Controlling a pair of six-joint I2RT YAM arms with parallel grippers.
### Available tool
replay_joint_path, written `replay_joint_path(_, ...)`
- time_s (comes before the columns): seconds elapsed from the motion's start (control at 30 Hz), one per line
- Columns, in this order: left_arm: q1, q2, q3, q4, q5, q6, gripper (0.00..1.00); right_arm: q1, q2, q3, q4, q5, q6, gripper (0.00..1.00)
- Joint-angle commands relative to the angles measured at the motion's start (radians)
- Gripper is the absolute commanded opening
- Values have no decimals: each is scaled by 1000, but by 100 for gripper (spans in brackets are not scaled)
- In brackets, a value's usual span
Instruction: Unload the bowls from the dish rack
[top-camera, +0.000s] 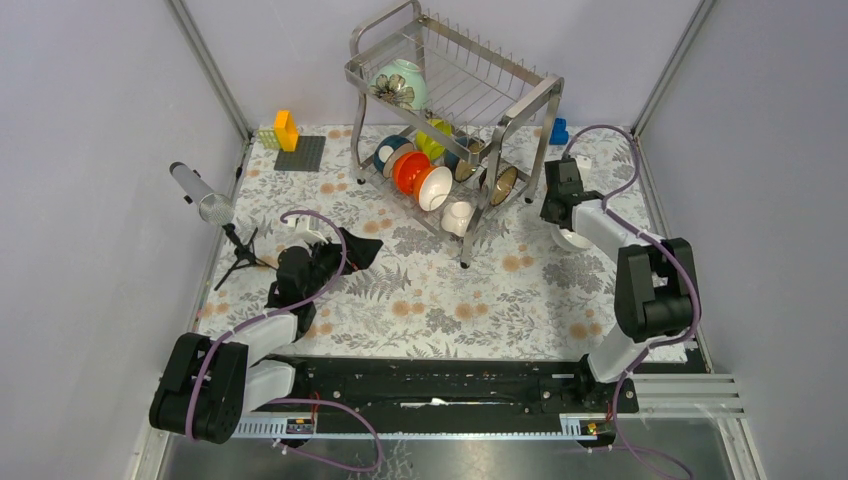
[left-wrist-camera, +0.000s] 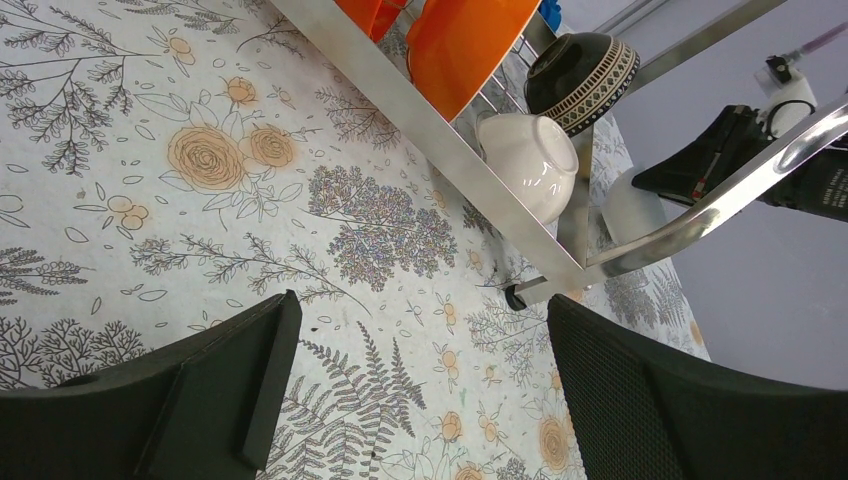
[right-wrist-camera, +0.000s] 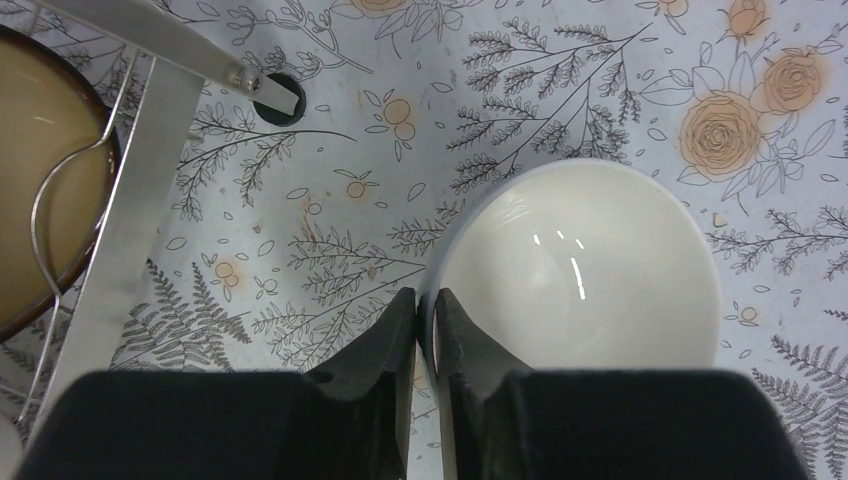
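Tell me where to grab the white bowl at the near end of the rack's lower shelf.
Pinch the top rim of the white bowl, coming down from above. It stands on edge in the rack, foot toward the near end; its round back likely offers no hold.

A: What's sitting on your floral-print table (top-camera: 450, 300)?
B: Dish rack (top-camera: 527, 105) standing far centre. White bowl (right-wrist-camera: 580, 265) upright just right of it. Grey baseplate (top-camera: 303, 155) far left, blue block (top-camera: 558, 131) far right, tripod (top-camera: 240, 262) left edge.

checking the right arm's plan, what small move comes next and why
Probably open the right gripper and lift clear: it pinches the rim of the white bowl, which appears to rest upright on the table beside the dish rack.
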Motion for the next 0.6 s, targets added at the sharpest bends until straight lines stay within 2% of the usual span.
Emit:
replay_joint_path(0.0, -6, -11, 34, 45, 5, 12, 99, 7, 33, 59, 21, 63, -23, 20)
replay_joint_path(0.07, -6, -9, 35, 45, 4, 12, 99, 6, 34, 55, 21, 56, -30, 28)
replay_joint_path(0.17, -6, -7, 35, 45, 5, 12, 99, 7, 1, 38, 26, 20, -47, 50)
replay_joint_path(0.33, -5, -8, 35, 45, 4, 13, 99, 8, -108, -7, 26, 20, -47, 50)
replay_joint_path(0.37, -6, -8, 35, 44, 3, 13, 99, 8, -135, -17, 32, 5, -53, 57)
replay_joint_path(0.4, -6, -8, 35, 45, 3, 14, 99, 7, -160, -28, 35, -63, -77, 77)
replay_joint_path(0.5, -6, -8, 36, 44, 4, 14, 99, 8, -237, -45, 29, -45, -38, 89)
replay_joint_path(0.57, -6, -8, 35, 45, 10, 12, 99, 7, -274, -30, -34, 3, 26, 99)
